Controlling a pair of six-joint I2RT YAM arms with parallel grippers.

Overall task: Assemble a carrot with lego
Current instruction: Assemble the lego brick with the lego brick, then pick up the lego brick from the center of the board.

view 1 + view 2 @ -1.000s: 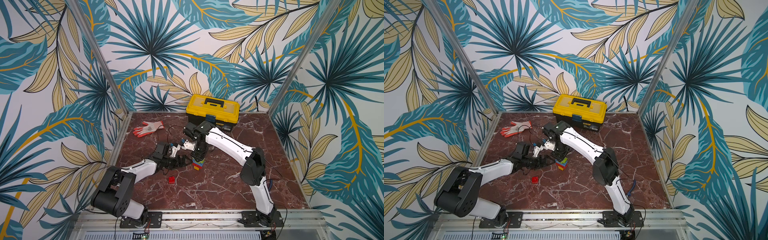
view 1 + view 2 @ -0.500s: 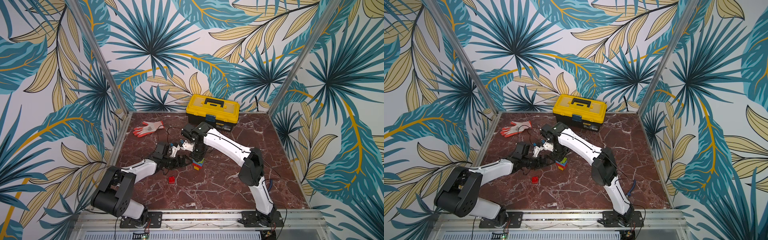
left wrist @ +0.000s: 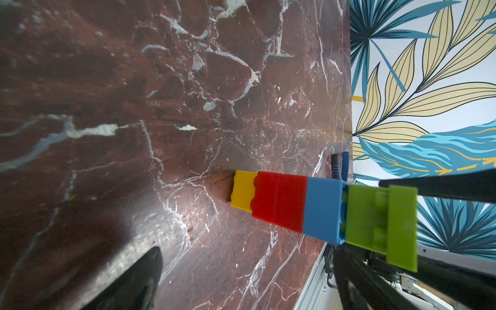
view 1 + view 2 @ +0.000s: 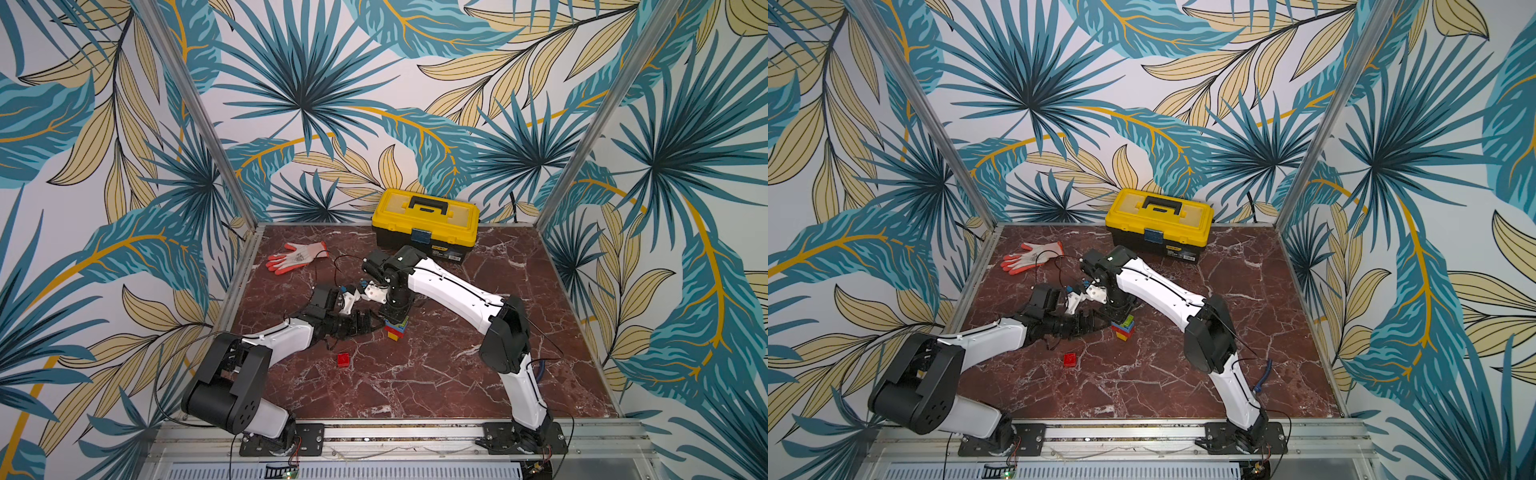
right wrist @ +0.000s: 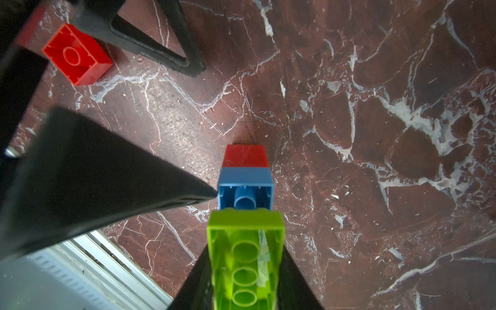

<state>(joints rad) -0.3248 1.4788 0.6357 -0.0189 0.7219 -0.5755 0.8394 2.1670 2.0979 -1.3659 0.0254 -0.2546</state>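
Note:
The carrot (image 4: 397, 328) (image 4: 1124, 328) stands on the marble table: yellow brick at the bottom, then red, blue (image 5: 245, 185) and a lime-green brick (image 5: 245, 257) on top. From above, my right gripper (image 4: 397, 316) (image 5: 245, 268) is shut on that green brick, one finger on each long side. Low at the stack's left, my left gripper (image 4: 370, 323) (image 3: 241, 281) stands open, with one fingertip (image 5: 206, 194) touching the blue brick. In the left wrist view the stack (image 3: 281, 201) lies across the picture. A loose red lego brick (image 4: 343, 359) (image 5: 77, 55) lies in front of the left gripper.
A yellow toolbox (image 4: 424, 222) stands at the back wall. A white and orange glove (image 4: 297, 257) lies at the back left. Blue-handled pliers (image 4: 1264, 374) lie beside the right arm's base. Thin black cables loop between the glove and the arms.
The right arm's wrist has shifted slightly to the left above the stack. The carrot, the loose red brick and the left arm have stayed in place.

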